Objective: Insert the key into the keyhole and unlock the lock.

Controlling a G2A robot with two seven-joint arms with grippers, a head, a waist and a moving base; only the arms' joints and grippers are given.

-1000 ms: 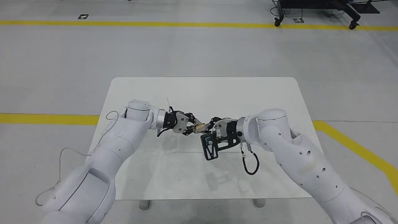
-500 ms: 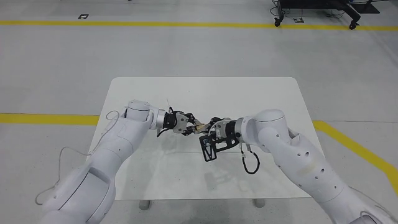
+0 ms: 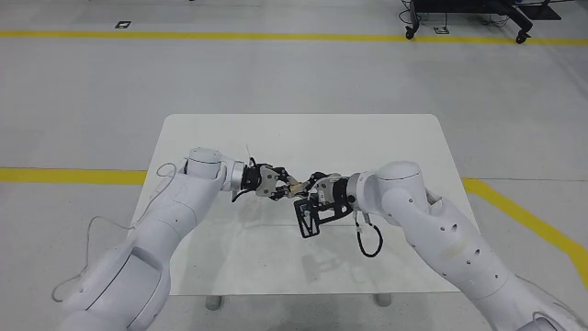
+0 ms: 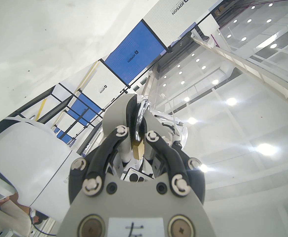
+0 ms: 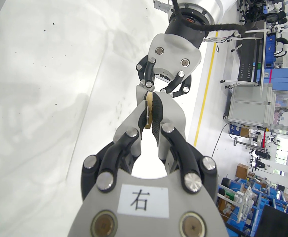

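Left gripper (image 4: pixel 137 119): we note its fingers drawn in tight on a small padlock (image 4: pixel 138 149). The silver shackle (image 4: pixel 143 107) is pinched between the pads, and the brass body lies on the palm side.

Right gripper (image 5: pixel 150 101): it is closed to a narrow slit on the key (image 5: pixel 147 115), which stands edge-on between the ribbed black pads. The end of the key points away from the palm, toward the other gripper.

Meeting point: in the right wrist view the two grippers stand tip to tip, nearly in line with each other. A brass-coloured piece lies just where the fingertips meet. We cannot tell whether the key's end sits inside the keyhole or only against the lock.

From above we see the pair held in the air over the middle of the white table (image 3: pixel 395 138). Neither the lock nor the key rests on the tabletop.

Farther out, a black cable (image 3: pixel 368 240) loops down from the right forearm. A yellow line (image 3: pixel 276 35) crosses the grey floor beyond the table.
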